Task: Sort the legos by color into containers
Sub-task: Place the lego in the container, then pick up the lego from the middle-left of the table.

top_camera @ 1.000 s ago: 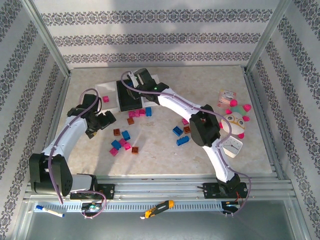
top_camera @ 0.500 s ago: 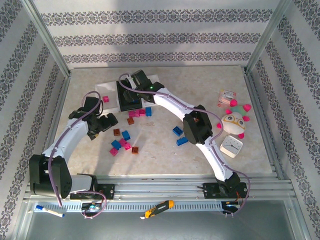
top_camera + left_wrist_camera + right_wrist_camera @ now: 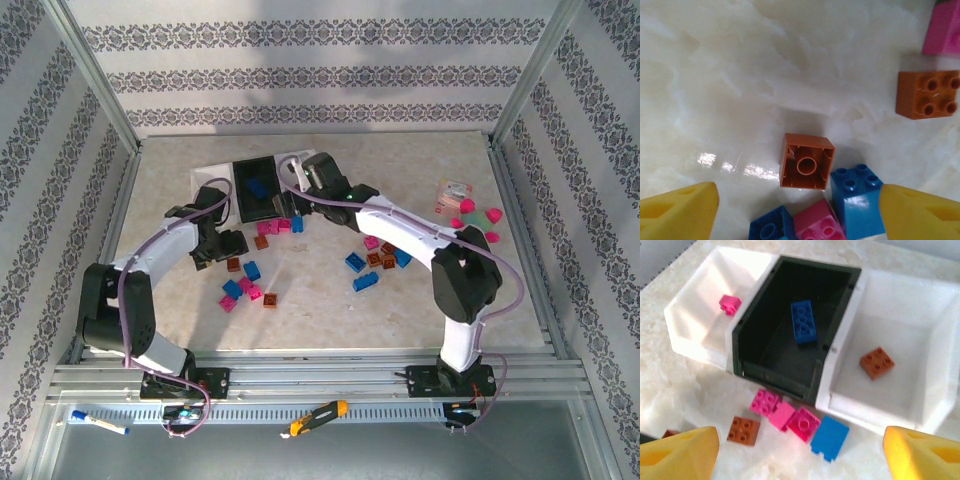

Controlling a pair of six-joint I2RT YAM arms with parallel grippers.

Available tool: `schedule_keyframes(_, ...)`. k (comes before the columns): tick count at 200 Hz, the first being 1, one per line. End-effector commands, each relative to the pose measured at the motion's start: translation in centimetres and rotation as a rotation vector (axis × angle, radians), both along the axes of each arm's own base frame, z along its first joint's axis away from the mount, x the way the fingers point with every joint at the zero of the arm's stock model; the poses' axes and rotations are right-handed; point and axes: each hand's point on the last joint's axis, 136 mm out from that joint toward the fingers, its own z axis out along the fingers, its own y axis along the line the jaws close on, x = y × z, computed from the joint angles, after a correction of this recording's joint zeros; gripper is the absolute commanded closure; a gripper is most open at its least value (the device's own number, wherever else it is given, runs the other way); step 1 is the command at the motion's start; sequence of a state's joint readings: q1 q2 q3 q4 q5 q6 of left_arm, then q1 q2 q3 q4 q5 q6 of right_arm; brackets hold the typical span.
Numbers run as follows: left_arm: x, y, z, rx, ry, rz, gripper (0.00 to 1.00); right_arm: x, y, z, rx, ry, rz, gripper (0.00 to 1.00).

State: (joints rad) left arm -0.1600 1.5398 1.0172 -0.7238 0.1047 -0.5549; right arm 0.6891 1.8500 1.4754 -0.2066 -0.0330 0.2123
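Observation:
Three containers stand in a row: a white tray [image 3: 695,315] holding a pink lego [image 3: 730,304], a black tray [image 3: 770,340] holding a blue lego [image 3: 804,322], and a white tray [image 3: 900,340] holding a brown lego [image 3: 876,362]. My right gripper [image 3: 800,455] hangs open and empty just in front of them, over pink [image 3: 804,424], blue [image 3: 830,437] and brown [image 3: 743,430] legos. My left gripper [image 3: 800,215] is open low over the table. An upturned brown lego [image 3: 806,161] lies just ahead of it, with a blue one [image 3: 857,192] and a pink one [image 3: 820,225] between its fingers.
More legos [image 3: 375,260] lie scattered mid-table [image 3: 245,285] and under the right arm. A plush toy [image 3: 478,215] and a small packet [image 3: 455,193] sit at the right. The enclosure's walls ring the table. A utility knife [image 3: 315,415] rests on the front rail.
My right gripper opened and drew back to the right from over the black tray, where a blue lego now lies. My left gripper shifted right toward the loose legos.

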Motion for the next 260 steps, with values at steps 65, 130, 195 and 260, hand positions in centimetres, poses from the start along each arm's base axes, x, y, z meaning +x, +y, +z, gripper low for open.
schedule_keyframes(65, 0.4, -0.9, -3.7, 0.004, 0.118, -0.080, 0.40, -1.1, -2.3, 0.0, 0.020, 0.001, -0.068, 0.14)
schedule_keyframes(130, 0.2, -0.6, -3.0, 0.010, 0.121, -0.046, 0.73, -0.5, -1.8, 1.9, 0.033, -0.029, -0.055, 0.14)
schedule_keyframes(195, 4.3, -2.7, 2.6, -0.046, -0.028, -0.025, 0.72, -2.7, -3.7, 4.5, 0.090, -0.033, -0.045, 0.13)
schedule_keyframes(260, 13.0, -8.8, 8.2, -0.083, -0.226, -0.116, 0.72, -5.4, -7.7, 4.3, 0.127, -0.019, -0.130, 0.12)
